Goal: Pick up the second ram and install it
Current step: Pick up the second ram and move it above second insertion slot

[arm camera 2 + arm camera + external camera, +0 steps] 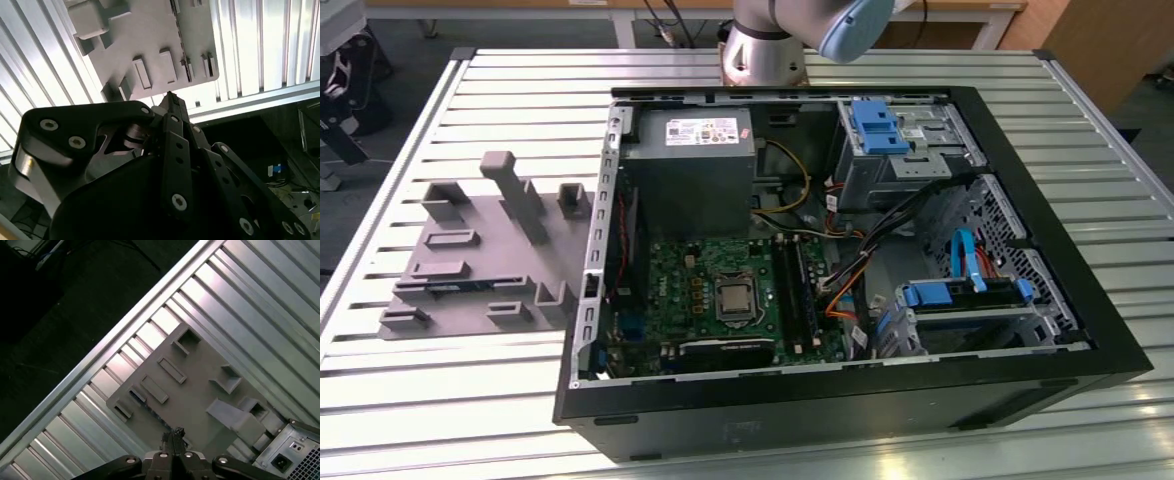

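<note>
The second ram looks like a thin dark-blue strip point(455, 288) standing in a low slot of the grey holder block point(480, 250), on the exterior view's left. It is also a small dark sliver in both wrist views point(136, 395) point(188, 70). My gripper point(173, 432) point(171, 99) hangs high above the near edge of that block point(200, 400), well apart from the strip. Its black fingers are pressed together with nothing between them.
An open black computer case point(1067, 360) fills the middle and the exterior view's right of the slatted metal table point(494, 90), with the green motherboard point(680, 290), power supply point(687, 165) and light-blue drive brackets point(878, 125) inside. The arm's base point(767, 45) stands behind it. Dark floor point(60, 315) lies beyond the table edge.
</note>
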`<action>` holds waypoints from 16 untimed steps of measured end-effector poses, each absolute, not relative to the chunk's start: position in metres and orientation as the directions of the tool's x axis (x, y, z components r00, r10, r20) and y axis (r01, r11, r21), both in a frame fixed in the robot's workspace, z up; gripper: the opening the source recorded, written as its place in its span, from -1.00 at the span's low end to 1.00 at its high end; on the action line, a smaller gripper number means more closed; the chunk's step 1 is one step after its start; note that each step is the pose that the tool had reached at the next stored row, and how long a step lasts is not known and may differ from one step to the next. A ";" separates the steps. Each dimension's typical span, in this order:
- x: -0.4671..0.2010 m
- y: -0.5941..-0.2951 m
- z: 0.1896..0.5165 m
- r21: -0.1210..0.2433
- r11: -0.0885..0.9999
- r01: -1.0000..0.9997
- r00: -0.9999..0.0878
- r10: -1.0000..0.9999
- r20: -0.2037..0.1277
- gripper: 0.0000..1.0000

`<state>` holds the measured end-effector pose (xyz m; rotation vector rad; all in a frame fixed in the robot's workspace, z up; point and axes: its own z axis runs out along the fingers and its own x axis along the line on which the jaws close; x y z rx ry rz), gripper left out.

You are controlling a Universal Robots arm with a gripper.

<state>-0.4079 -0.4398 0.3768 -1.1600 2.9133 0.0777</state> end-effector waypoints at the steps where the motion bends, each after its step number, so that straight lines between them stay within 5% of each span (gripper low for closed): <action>1: -0.408 -0.440 0.377 0.044 0.715 -0.697 -0.717 -0.697 -0.023 -0.79; 16: -0.408 -0.440 0.376 0.044 0.515 -0.856 -0.517 -0.856 -0.023 -0.79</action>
